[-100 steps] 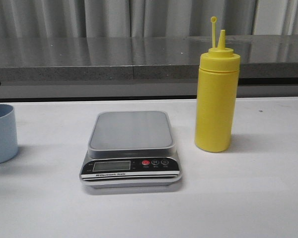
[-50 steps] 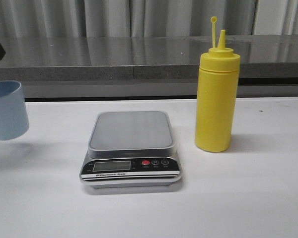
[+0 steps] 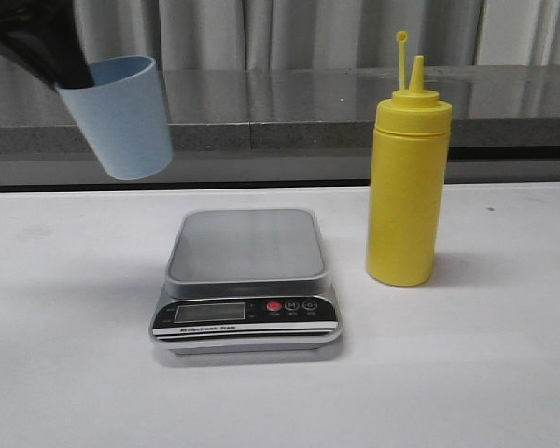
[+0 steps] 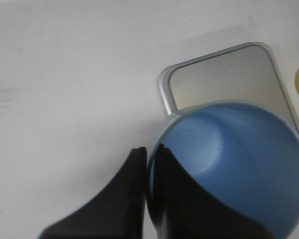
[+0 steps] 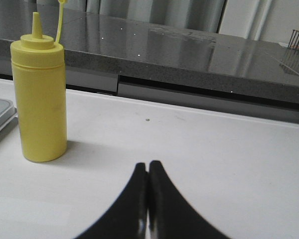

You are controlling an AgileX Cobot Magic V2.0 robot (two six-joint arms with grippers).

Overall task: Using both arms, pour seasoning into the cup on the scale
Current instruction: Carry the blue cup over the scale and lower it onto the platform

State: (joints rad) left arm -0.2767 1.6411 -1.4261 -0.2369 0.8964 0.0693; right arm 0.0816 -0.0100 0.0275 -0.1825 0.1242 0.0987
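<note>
The left gripper (image 4: pixel 148 199) pinches the wall of the cup (image 3: pixel 119 117), one finger inside the rim and one outside, and holds it tilted in the air well above the table (image 3: pixel 75 373). In the front view the cup hangs at about ten o'clock from the scale (image 3: pixel 246 280), clear of its grey plate; the left wrist view shows the cup's mouth overlapping one edge of that plate.

The scale sits flat near the table's middle, its black panel facing the camera. The seasoning (image 3: pixel 408 177) stands upright at three o'clock from the scale, just beside it but not touching. Bare table surrounds both on the near side.

The right gripper (image 5: pixel 148 199) has its fingers pressed together on nothing, high over the table, with the seasoning well apart at its ten o'clock.
</note>
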